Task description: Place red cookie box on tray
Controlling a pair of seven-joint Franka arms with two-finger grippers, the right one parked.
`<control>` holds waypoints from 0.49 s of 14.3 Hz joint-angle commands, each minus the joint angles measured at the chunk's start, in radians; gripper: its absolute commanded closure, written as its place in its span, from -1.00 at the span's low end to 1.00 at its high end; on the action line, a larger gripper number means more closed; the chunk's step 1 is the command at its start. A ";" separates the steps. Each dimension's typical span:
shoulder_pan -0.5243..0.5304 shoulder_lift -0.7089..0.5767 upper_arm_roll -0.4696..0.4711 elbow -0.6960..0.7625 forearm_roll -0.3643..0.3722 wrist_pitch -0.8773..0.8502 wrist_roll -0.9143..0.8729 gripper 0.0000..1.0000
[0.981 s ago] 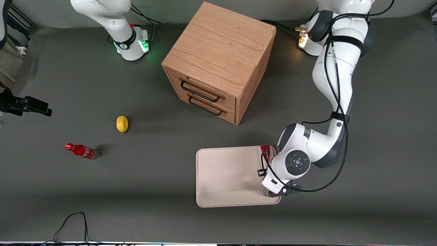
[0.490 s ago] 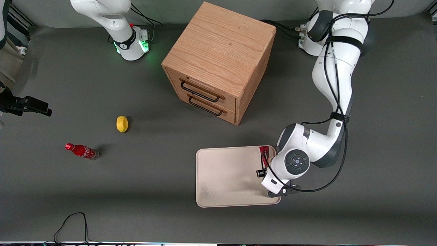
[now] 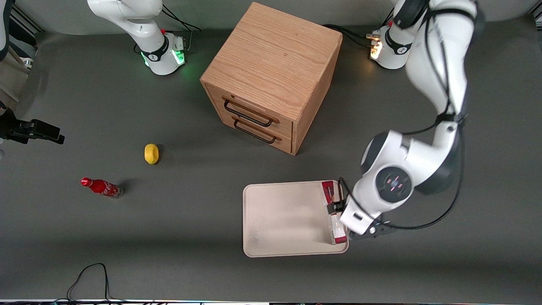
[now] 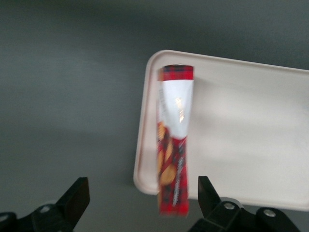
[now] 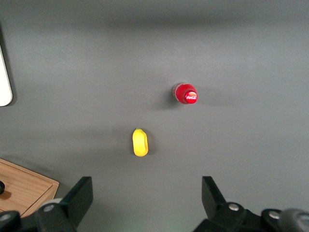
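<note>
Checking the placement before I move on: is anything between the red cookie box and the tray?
Nothing visible. The red cookie box already lies along the tray edge, the open gripper above it.

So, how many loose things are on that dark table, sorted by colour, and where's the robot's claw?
Red: 2, the long red cardboard cookie box lying on the tray along its edge, and the small red soda bottle.
Yellow: 1, the yellow lemon.
Cream-white: 1, the flat rectangular tray.
Wood: 1, the oak drawer cabinet.
Total: 5.
The open gripper hangs above the box.
</note>
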 commanded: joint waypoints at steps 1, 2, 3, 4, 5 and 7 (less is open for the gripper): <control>0.087 -0.360 -0.004 -0.414 0.004 0.032 0.065 -1.00; 0.113 -0.439 -0.004 -0.483 0.003 0.030 0.108 -1.00; 0.128 -0.508 -0.001 -0.546 0.001 0.027 0.131 -1.00; 0.131 -0.572 0.005 -0.600 0.001 0.022 0.138 -1.00; 0.130 -0.631 0.029 -0.642 0.001 0.010 0.150 -1.00; 0.130 -0.692 0.084 -0.660 0.000 -0.078 0.257 -1.00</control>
